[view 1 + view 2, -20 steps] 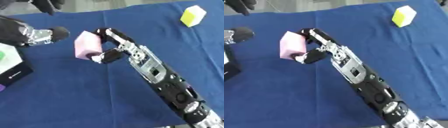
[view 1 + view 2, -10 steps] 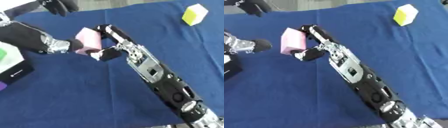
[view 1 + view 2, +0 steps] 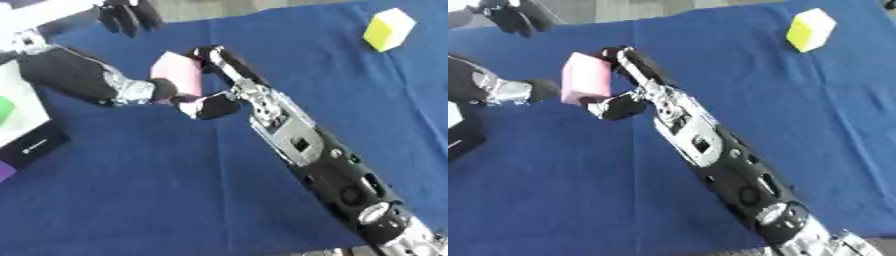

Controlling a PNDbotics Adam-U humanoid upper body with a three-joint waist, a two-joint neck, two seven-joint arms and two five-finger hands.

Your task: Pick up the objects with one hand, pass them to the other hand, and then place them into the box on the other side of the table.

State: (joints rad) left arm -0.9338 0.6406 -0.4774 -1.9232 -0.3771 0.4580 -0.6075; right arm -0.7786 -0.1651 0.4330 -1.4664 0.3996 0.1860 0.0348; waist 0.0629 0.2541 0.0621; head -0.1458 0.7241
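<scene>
In the upper left of the frame, above the blue desk [image 3: 175, 200], the right robot hand [image 3: 627, 87] grips a pink block [image 3: 586, 78] between thumb and curled fingers, while the left robot hand [image 3: 162, 90] reaches toward the block's left side; I cannot tell how its fingers stand. A yellow block [image 3: 388, 29] sits well apart near the upper right edge, a box [image 3: 31, 135] at the left edge, with open cloth across the lower left.

The left hand [image 3: 153, 91] is blurred; contact with the pink block [image 3: 586, 78] cannot be confirmed. The right hand [image 3: 627, 95] covers the block's right side. The box [image 3: 26, 135] is cut off by the left edge, as are a green item [image 3: 5, 107] and a purple item [image 3: 4, 171] there.
</scene>
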